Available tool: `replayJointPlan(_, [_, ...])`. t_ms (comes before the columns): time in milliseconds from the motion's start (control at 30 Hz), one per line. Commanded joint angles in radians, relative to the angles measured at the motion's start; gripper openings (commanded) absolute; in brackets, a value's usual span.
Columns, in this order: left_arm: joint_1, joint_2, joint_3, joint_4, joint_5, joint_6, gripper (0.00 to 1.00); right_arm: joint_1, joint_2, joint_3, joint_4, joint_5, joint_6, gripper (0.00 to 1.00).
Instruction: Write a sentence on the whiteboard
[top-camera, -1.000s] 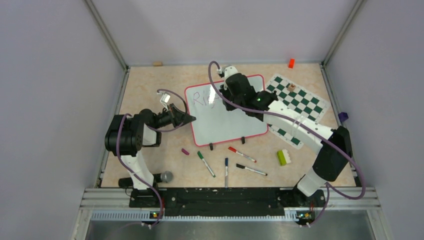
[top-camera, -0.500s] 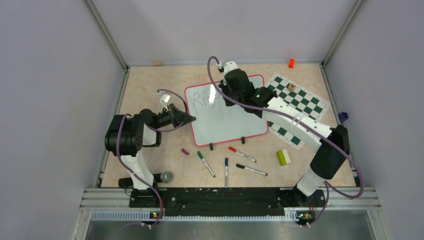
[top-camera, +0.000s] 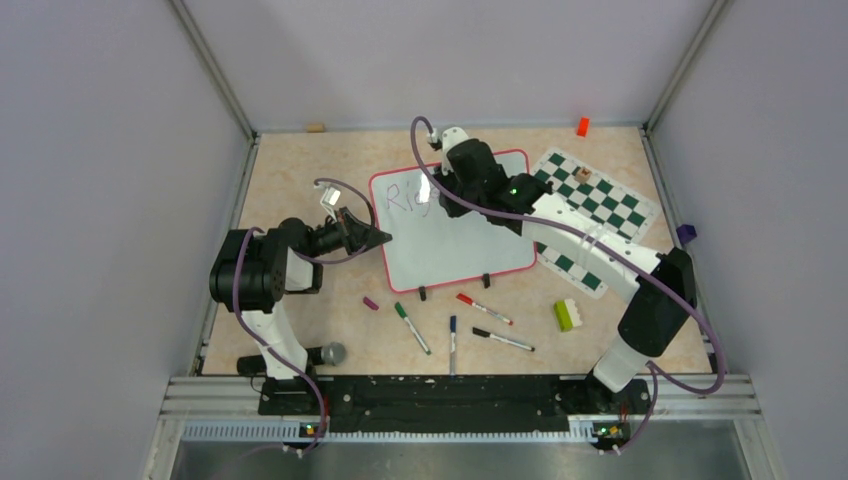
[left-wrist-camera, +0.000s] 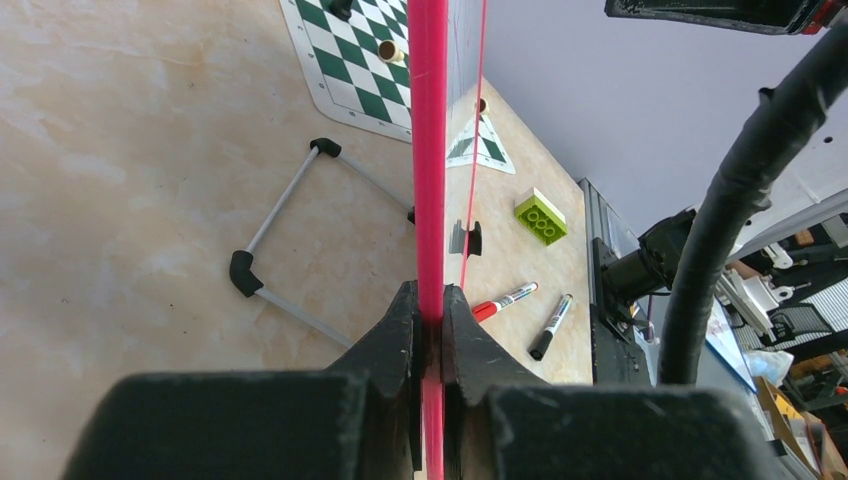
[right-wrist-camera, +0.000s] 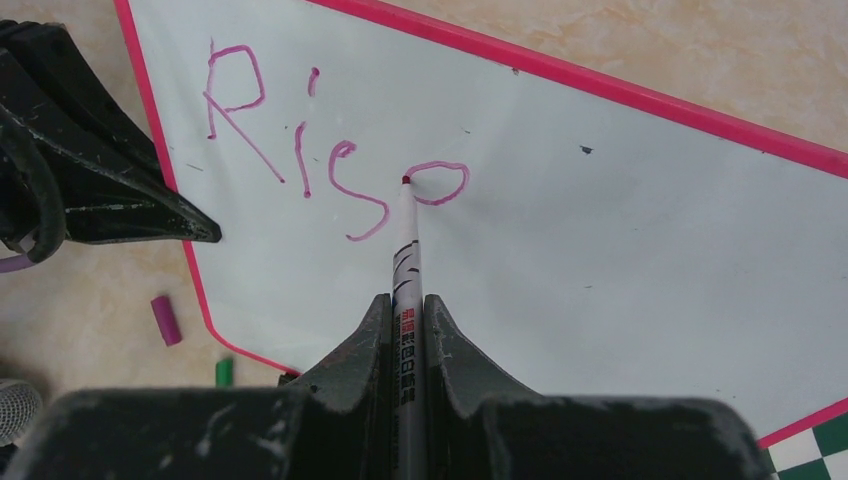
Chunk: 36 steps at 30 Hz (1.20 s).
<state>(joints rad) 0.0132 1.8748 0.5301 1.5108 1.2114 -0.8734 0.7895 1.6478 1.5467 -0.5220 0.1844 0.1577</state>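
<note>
Sentence (right-wrist-camera: 300, 150) is at "Ris" plus a loop on the whiteboard (top-camera: 450, 250), stood on the counter (top-camera: 300, 170), left rim clamped by the left claw (left-wrist-camera: 430, 300). Marker (right-wrist-camera: 408, 240) is clenched in the right claw (right-wrist-camera: 407, 305), tip on the loop. That arm was nudged farther back, so the first word is judged nearly done.

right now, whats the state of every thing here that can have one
whiteboard: propped up, left rim clamped
sentence: unfinished, reads "Ris" plus a loop
marker: uncapped, tip on the board
left claw: shut on the whiteboard rim
right claw: shut on the marker
purple cap: off, lying on the table
red marker: lying loose on the table
</note>
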Motion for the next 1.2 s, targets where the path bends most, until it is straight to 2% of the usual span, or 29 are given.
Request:
replayJointPlan(0, [-0.009,-0.01,-0.003,0.109,0.023,0.039,0.0,-0.006,-0.001,0.0,-0.023,-0.017,-0.005,0.0])
replayJointPlan(433, [-0.008,-0.011,-0.004,0.109,0.022,0.038,0.0,-0.006,-0.017,-0.016,-0.095,0.007,-0.022,0.0])
replayJointPlan(667, [-0.009,-0.01,-0.002,0.109,0.024,0.037,0.0,-0.006,-0.028,-0.005,-0.12,0.101,-0.013,0.0])
replayJointPlan(1000, [-0.009,-0.01,-0.002,0.109,0.025,0.036,0.0,-0.006,-0.178,-0.078,0.019,0.061,-0.005,0.0])
replayJointPlan(1167, [-0.009,-0.009,0.001,0.109,0.027,0.034,0.0,-0.009,-0.187,-0.108,0.022,0.092,-0.016,0.0])
